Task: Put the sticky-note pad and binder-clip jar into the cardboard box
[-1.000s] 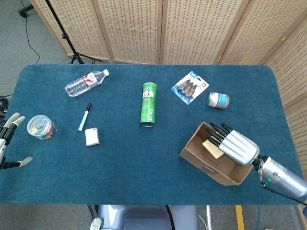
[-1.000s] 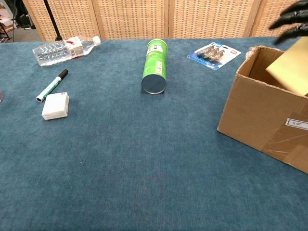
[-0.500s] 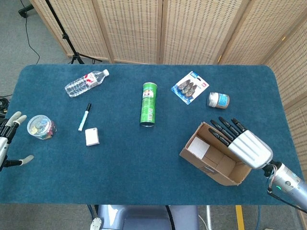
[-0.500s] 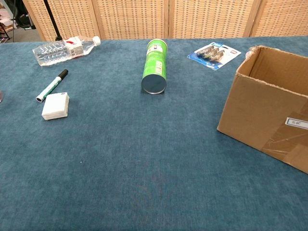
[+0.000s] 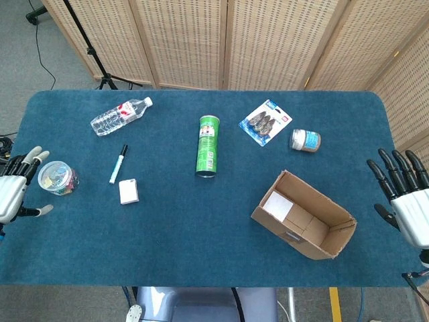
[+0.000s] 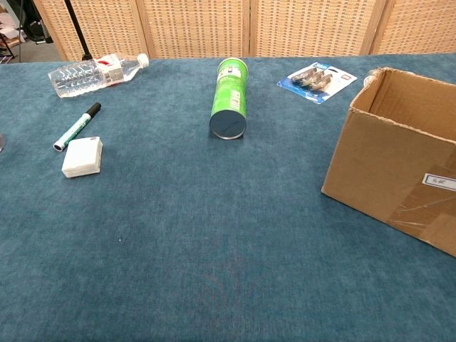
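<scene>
The cardboard box (image 5: 305,215) lies open at the front right of the table; the chest view shows its side wall (image 6: 388,167). A pale sticky-note pad (image 5: 275,205) lies flat inside the box at its left end. The clear binder-clip jar (image 5: 57,178), full of coloured clips, stands near the table's left edge. My left hand (image 5: 15,191) is open just left of the jar, fingers spread, not touching it. My right hand (image 5: 404,193) is open and empty past the table's right edge, well apart from the box. Neither hand shows in the chest view.
A water bottle (image 5: 120,115) lies at the back left. A marker (image 5: 118,164) and a small white block (image 5: 129,191) lie left of centre. A green can (image 5: 208,145) lies in the middle. A blister pack (image 5: 265,121) and a small lidded jar (image 5: 305,140) sit behind the box.
My right hand let the sticky-note pad go into the box, then drew back to the right past the table edge. My left hand moved up closer to the binder-clip jar.
</scene>
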